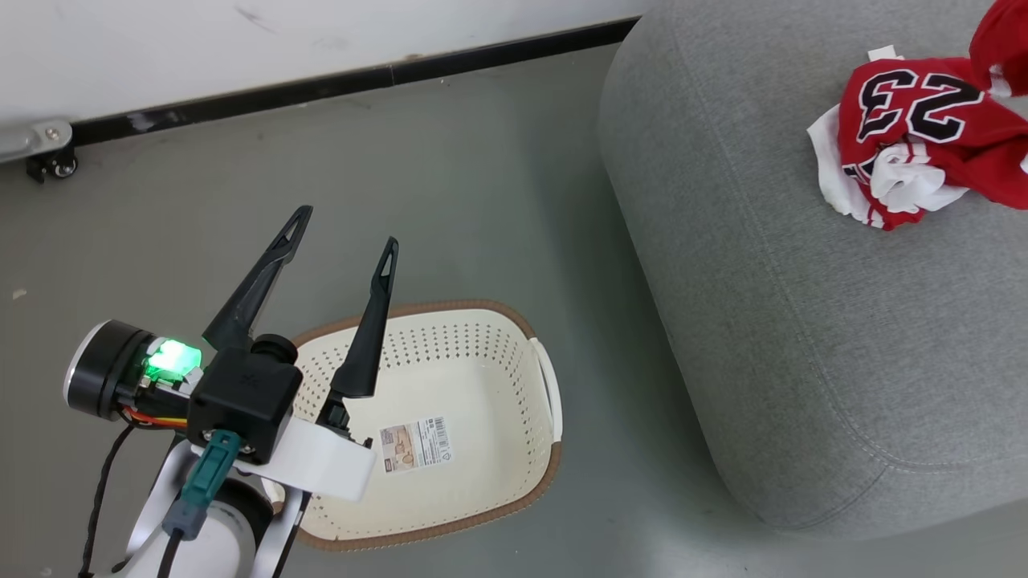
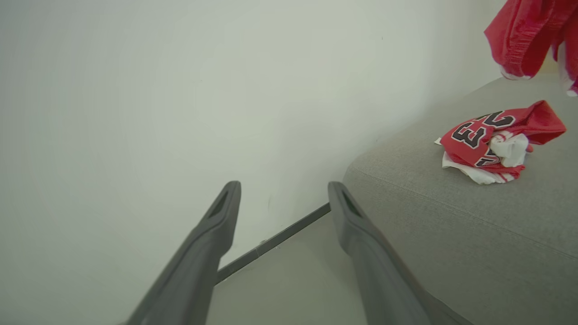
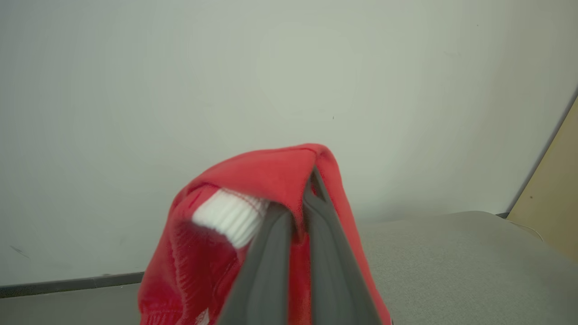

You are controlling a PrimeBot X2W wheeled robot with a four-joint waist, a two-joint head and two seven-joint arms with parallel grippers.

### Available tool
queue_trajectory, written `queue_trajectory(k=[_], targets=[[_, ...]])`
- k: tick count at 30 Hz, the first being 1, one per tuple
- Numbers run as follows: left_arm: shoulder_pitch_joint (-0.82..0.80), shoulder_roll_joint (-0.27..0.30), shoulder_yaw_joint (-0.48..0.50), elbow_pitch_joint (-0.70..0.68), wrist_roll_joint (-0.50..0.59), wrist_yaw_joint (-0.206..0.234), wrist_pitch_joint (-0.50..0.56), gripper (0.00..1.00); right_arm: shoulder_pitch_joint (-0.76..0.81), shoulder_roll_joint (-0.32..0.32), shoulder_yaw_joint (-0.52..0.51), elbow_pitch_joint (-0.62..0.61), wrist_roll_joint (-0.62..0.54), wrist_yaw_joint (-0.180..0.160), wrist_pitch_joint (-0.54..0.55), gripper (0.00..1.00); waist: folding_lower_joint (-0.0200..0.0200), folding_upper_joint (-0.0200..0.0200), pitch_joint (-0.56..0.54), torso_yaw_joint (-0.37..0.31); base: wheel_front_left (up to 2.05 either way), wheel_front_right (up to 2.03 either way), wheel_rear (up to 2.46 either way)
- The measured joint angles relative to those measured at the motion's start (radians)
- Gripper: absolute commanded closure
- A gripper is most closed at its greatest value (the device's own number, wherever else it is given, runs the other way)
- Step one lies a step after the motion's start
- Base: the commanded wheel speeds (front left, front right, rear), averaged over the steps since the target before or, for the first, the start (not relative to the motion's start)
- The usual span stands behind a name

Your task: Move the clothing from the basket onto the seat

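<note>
Left gripper (image 1: 347, 226): nearest the head camera and well clear of the sofa (image 1: 763, 321). Its fingers are spread wide and hold nothing. In the left wrist view this gripper (image 2: 284, 187) points toward the sofa's (image 2: 451, 216) rounded corner.

Laundry basket (image 1: 482, 337): upright on the grey floor (image 1: 482, 201), just beside the sofa on the robot's left, with a strip of floor between them. The barcode label (image 1: 415, 444) on its bottom is in plain sight.

Number 23 jersey (image 1: 915, 112): lying crumpled on the sofa's seat cushion, back from the front edge, with white trim showing. The left wrist view confirms that the jersey (image 2: 483, 140) rests on the sofa.

Plain red garment (image 1: 1004, 32): above the sofa, just over and beyond the jersey. In the left wrist view the garment (image 2: 524, 31) hangs clear of the cushion.

Right gripper (image 3: 295, 212): above the sofa (image 3: 451, 253), fingers closed tight on the red garment (image 3: 253, 180). Fabric is pinched between them and drapes over both, and a white ribbed band shows.

White wall (image 1: 241, 40) with a dark baseboard (image 1: 361, 80): behind the sofa.
</note>
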Motion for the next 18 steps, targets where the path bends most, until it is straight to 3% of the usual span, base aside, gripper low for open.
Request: queue_trajectory(k=[10,18], targets=[[-0.020,0.009,-0.013,-0.037,0.009,-0.013,0.032,0.00,-0.012,-0.002,-0.011,0.114,-0.024,0.000,-0.042,1.00,0.0001,0.0000,0.049,0.026,0.00,0.00,0.00],[-0.030,0.007,-0.022,-0.049,0.009,-0.014,0.044,0.00,0.012,0.053,0.002,0.201,-0.031,0.000,-0.086,1.00,0.0001,0.0000,0.085,0.035,0.00,0.00,0.00]])
